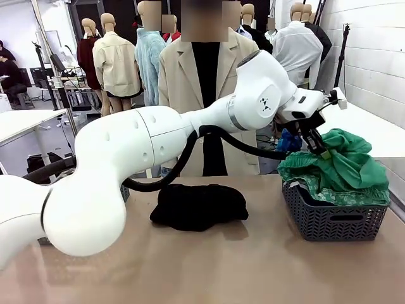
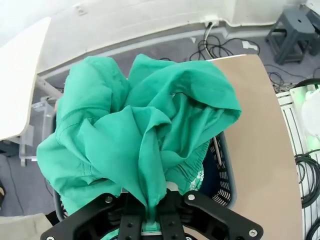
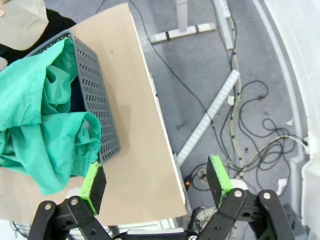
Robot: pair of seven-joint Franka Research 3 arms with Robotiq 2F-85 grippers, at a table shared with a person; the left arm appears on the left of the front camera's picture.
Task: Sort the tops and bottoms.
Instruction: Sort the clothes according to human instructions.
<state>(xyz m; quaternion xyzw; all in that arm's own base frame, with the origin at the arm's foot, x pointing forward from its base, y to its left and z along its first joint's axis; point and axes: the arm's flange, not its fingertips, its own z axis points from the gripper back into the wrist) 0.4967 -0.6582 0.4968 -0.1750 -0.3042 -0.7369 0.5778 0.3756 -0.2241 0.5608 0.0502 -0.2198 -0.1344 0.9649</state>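
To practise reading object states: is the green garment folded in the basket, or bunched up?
Bunched, not folded: the green garment heaps crumpled over the grey basket, one pleat pinched in the left gripper.

Looks down over the right gripper, jaws spread wide and empty, green pads well apart. Hangs above the worktop edge, near a grey slotted basket. Shows the bright green garment heaped in that basket and spilling over its wall toward the worktop. Takes in grey floor with loose cables beyond, and a beige sleeve in the top left corner.
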